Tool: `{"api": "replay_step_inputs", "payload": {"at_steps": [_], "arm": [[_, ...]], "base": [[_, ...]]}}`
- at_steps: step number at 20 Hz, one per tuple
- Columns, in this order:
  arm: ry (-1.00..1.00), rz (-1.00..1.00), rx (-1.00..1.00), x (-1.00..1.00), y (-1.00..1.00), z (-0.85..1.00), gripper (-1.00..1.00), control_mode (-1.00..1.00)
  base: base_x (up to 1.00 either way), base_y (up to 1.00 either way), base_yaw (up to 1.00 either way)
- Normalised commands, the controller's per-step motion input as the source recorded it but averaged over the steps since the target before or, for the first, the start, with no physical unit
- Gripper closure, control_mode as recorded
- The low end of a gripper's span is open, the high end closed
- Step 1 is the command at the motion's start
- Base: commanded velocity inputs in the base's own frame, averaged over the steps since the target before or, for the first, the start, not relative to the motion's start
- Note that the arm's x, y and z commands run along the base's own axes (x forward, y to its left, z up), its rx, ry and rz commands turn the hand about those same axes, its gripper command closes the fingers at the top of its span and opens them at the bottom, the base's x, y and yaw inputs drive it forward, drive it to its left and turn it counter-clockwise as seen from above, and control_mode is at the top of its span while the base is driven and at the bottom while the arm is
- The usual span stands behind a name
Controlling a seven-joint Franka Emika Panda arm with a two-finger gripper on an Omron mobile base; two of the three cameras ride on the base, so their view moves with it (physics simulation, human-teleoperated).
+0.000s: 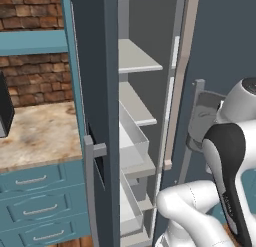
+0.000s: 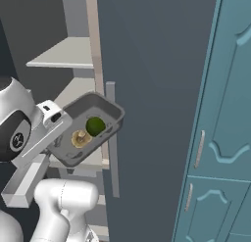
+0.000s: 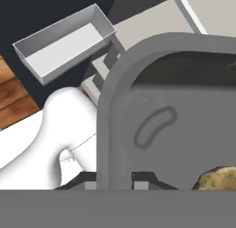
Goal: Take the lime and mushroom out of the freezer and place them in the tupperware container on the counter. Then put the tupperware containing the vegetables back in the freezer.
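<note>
Tupperware, a shallow dark grey rectangular tray with rounded corners (image 2: 73, 140), hangs in front of the open freezer (image 1: 135, 116), the tall slate-blue cabinet with pale grey shelves, and my two-finger gripper (image 3: 115, 180) is clamped shut on the tray's raised rim, which I judge keeps it steady for sliding onto a shelf. Inside the tray sit the small dark green lime (image 2: 95, 126) and the speckled tan mushroom (image 2: 80, 138), just beside each other. From the left of the freezer my white arm hides part of the tray, and the hand view cuts off most of the mushroom.

Gripper (image 3: 115, 182) clamped tight, arm bent upward.
</note>
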Motion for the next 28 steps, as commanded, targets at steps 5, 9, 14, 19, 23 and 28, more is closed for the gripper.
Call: {"api": "replay_step_inputs", "payload": {"at_steps": [5,9,14,19,23,28], "arm": [[0.01,0.34,-0.03,0.14,0.03,0.0,1.0,-1.0],[0.0,0.29,-0.15,0.05,0.03,0.0,1.0,-1.0],[0.0,0.36,-0.28,0.0,0.0,0.08,1.0,-1.0],[0.05,0.35,-0.09,0.09,-0.02,0.56,1.0,-1.0],[0.13,0.29,0.0,0.24,0.03,0.45,1.0,-1.0],[-0.01,0.1,0.0,0.25,0.14,0.3,1.0,-1.0]], "base": [[0.0,0.0,0.0],[0.0,0.0,0.0],[0.0,0.0,0.0],[0.0,0.0,0.0],[0.0,0.0,0.0],[0.0,0.0,0.0]]}}
